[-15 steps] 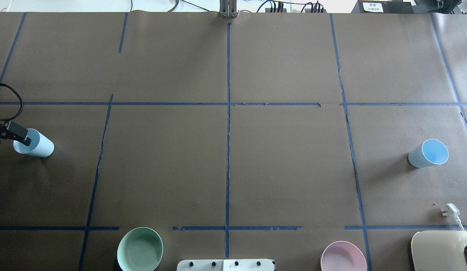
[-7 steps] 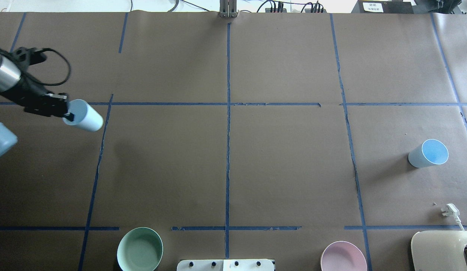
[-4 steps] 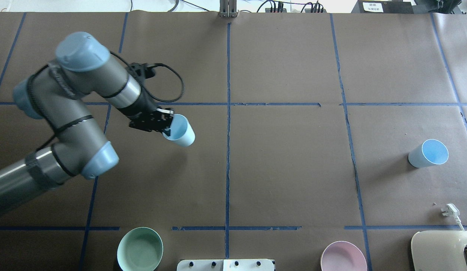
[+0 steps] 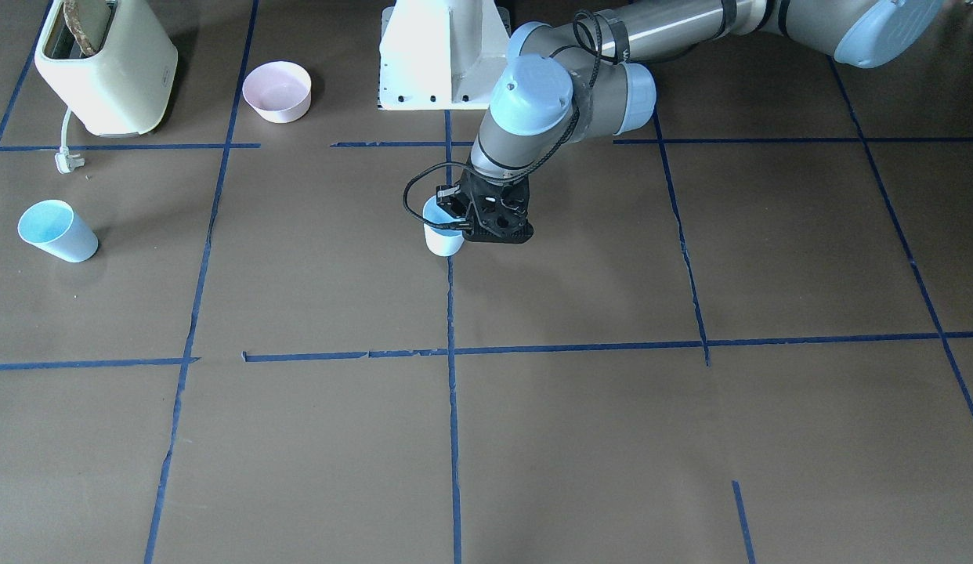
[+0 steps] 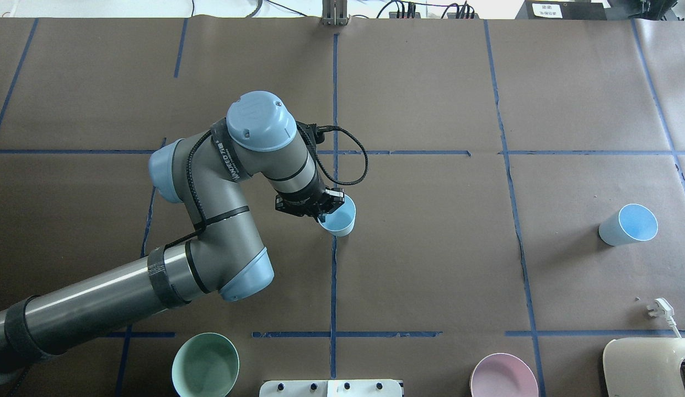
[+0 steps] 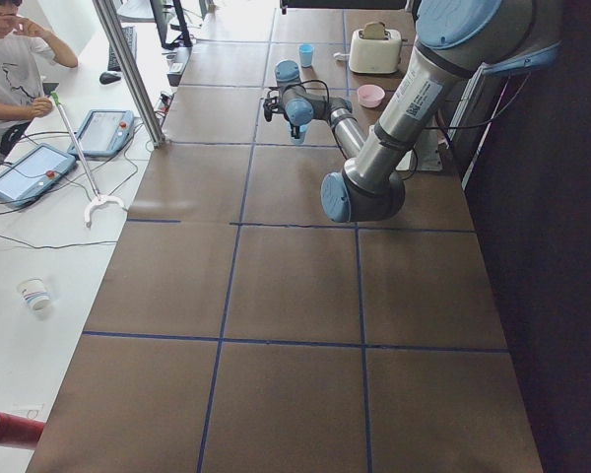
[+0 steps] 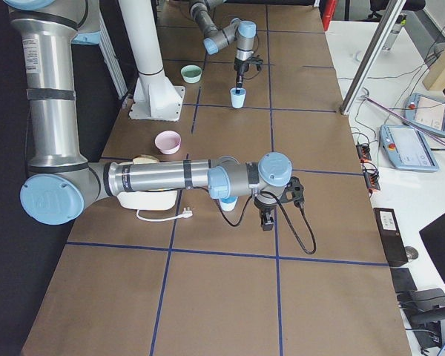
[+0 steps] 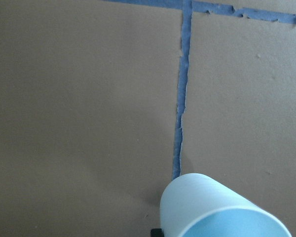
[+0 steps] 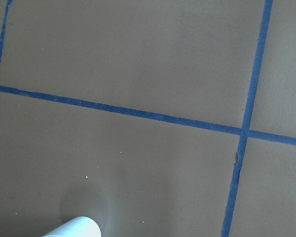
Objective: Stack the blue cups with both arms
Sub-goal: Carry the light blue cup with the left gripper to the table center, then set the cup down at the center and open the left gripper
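Observation:
My left gripper (image 5: 326,214) is shut on the rim of one pale-blue cup (image 5: 339,220), one finger inside it. It holds the cup upright and low over the centre tape line; I cannot tell whether the base touches the table. The front view shows the same grip (image 4: 449,222) on that cup (image 4: 443,237), which also fills the bottom of the left wrist view (image 8: 212,207). The second blue cup (image 5: 629,225) stands alone at the right. My right gripper (image 7: 267,221) shows only in the exterior right view, beside that cup (image 7: 228,205); I cannot tell if it is open.
A mint-green bowl (image 5: 205,365) and a pink bowl (image 5: 504,376) sit at the near edge, either side of the white pedestal (image 4: 443,55). A cream toaster (image 4: 106,66) with a loose plug (image 5: 659,307) stands at the right near corner.
My left arm has carried its cup from the table's far left edge to the centre line and kept it upright. The second cup has not moved.

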Robot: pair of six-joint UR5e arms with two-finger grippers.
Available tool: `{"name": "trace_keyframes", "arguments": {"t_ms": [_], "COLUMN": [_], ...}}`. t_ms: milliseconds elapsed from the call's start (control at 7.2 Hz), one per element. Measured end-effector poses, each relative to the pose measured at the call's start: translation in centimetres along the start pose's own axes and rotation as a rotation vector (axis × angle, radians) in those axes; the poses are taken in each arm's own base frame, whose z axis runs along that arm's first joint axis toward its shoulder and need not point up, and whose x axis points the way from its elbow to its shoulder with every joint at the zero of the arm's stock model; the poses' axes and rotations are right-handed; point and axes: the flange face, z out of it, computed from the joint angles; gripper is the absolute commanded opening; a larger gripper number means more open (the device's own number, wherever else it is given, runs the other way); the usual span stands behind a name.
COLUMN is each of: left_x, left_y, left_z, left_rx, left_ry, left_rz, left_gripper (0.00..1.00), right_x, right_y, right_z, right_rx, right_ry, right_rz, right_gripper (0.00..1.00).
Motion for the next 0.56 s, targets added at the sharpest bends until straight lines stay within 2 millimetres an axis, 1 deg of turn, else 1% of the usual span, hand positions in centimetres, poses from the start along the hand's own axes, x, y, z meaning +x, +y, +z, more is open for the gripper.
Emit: {"name": "trace_keyframes", "arguments": {"t_ms": [278, 556], "left_x": [0.27, -0.26], "left_y": [-0.16, -0.27], "left_z": [0.65, 1.06], "left_rx": [-0.001, -0.006], "left_ry": [-0.018, -0.045], "left_rz": [-0.007, -0.022], "left_gripper": [0.01, 0.05], "right_x": [0.07, 0.08], "right_y": [0.08, 0.09], "right_z": [0.08, 0.09], "right_rx": [-0.001, -0.002], "right_ry": [0.000, 0.000], "right_rz": [0.002, 0.003], "right_gripper": [1.00, 1.00]}}
